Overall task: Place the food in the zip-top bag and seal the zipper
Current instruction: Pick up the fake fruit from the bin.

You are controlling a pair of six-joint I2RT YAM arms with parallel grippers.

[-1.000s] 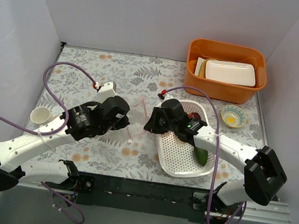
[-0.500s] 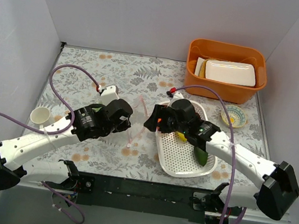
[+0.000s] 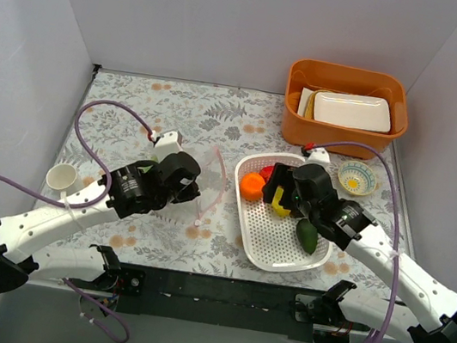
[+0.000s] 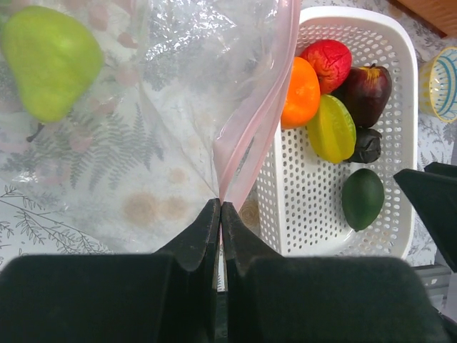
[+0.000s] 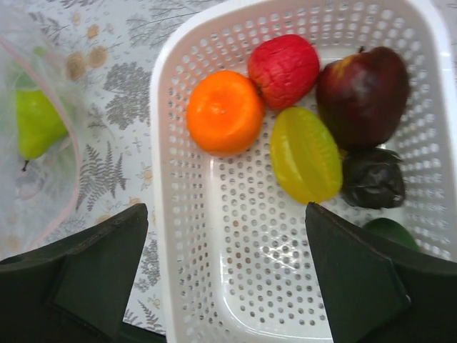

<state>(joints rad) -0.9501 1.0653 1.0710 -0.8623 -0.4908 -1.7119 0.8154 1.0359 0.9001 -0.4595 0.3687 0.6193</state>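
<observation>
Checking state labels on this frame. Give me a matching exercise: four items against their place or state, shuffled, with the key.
Column 1
1. green pear
2. orange
3. left gripper
4. right gripper

Column 2
A. open, above the white basket
B. inside the zip-top bag
C. shut on the zipper
D. lying in the white basket

Pairs: 1-B, 2-D, 3-C, 4-A

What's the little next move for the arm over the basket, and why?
Probably the right gripper lowers onto the yellow star fruit: its jaws hang open above the basket, while the left gripper pinches the zipper, holding the bag with the pear inside.
</observation>
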